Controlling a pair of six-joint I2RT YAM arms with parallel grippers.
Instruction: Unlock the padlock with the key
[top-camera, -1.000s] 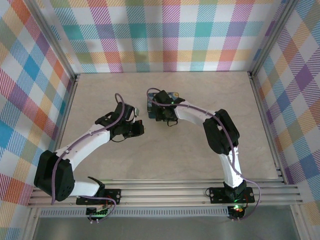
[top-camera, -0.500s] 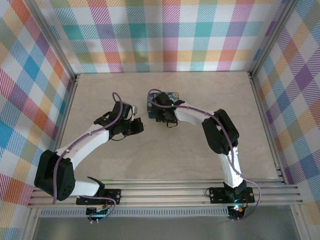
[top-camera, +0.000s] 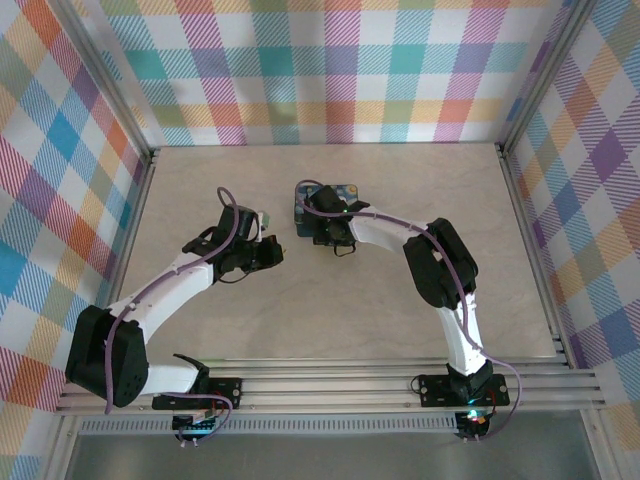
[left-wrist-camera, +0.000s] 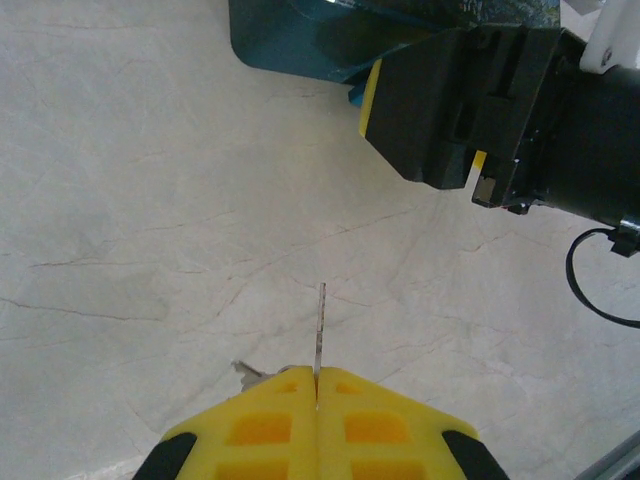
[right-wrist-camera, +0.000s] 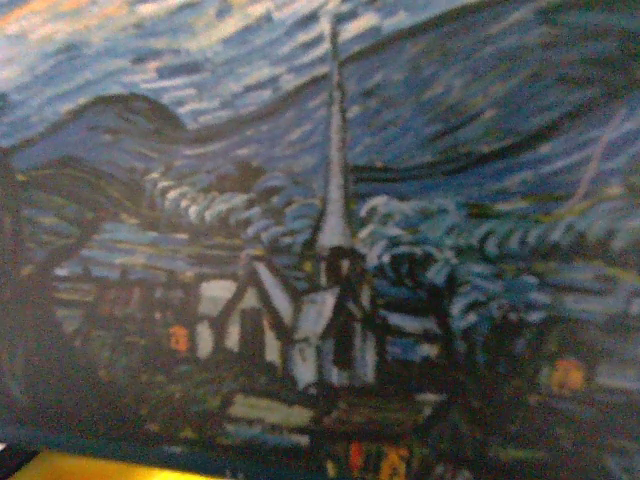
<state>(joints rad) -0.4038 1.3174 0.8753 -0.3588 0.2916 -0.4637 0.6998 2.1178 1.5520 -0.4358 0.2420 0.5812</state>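
Observation:
My left gripper (left-wrist-camera: 317, 375) is shut on the key (left-wrist-camera: 320, 325), whose thin blade sticks straight out from the yellow pads, edge-on, well above the table. A second bit of metal (left-wrist-camera: 245, 372) pokes out beside the left pad. The box (top-camera: 342, 189), a blue tin printed with a night-sky painting, lies at the table's middle back. In the left wrist view its teal edge (left-wrist-camera: 290, 40) is ahead of the key, some way off. My right gripper (top-camera: 325, 222) sits on the box, one yellow finger (left-wrist-camera: 371, 95) against its side. In the right wrist view the painted face (right-wrist-camera: 330, 250) is very close.
The beige marbled table (top-camera: 400, 300) is bare between the key tip and the box. Checked walls (top-camera: 330, 70) close in the back and both sides. A black cable (left-wrist-camera: 590, 290) loops off the right arm at the right of the left wrist view.
My left gripper has moved a little back and left with the key. The right arm and the box have stayed nearly where they were.

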